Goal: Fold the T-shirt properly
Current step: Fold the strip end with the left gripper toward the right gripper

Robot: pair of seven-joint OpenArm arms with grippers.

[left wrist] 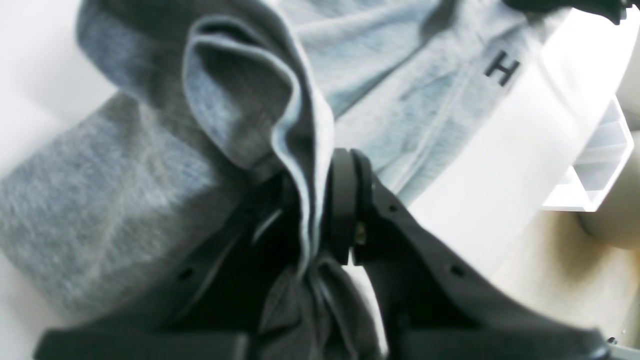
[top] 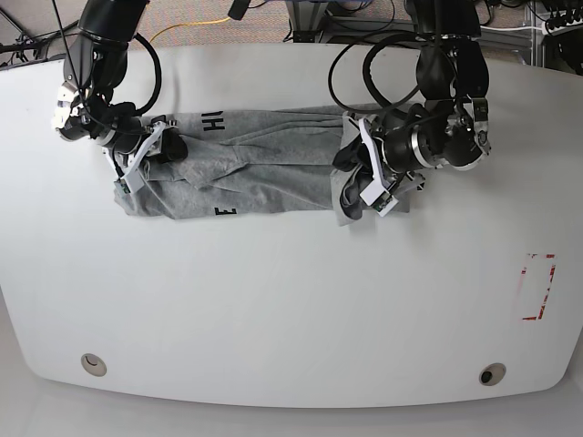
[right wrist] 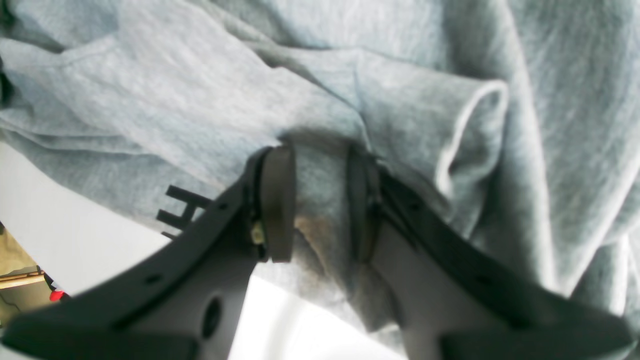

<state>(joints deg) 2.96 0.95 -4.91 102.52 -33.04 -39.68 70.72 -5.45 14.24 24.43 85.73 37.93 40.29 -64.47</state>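
Near side of the white counter (top: 273, 309) is bare and wide, lots of free room toward the camera; only a red-marked rectangle (top: 537, 287) near the right edge and two small round fittings at the front rim. Mid-counter: the T-shirt (top: 255, 168) lies as a long bunched grey band running sideways, black lettering showing at its top and bottom edges, wrinkly, not yet a tidy rectangle. Step looks like a mid-fold, both ends gripped at once. Left end effector (left wrist: 320, 210) is clenched on a thin gathered ridge of T-shirt cloth, fabric pinched tight between the pads, at the band's end on the base view's right. Right end effector (right wrist: 315, 200) grasps a thicker fold of the T-shirt at the other end, pads apart with cloth filling the gap, beside a sleeve opening. Next move, my guess: let go of both ends, leaving the band lying on the counter. Behind: the counter's far edge sits close, cables and arm bases crowd there, so little room backward.
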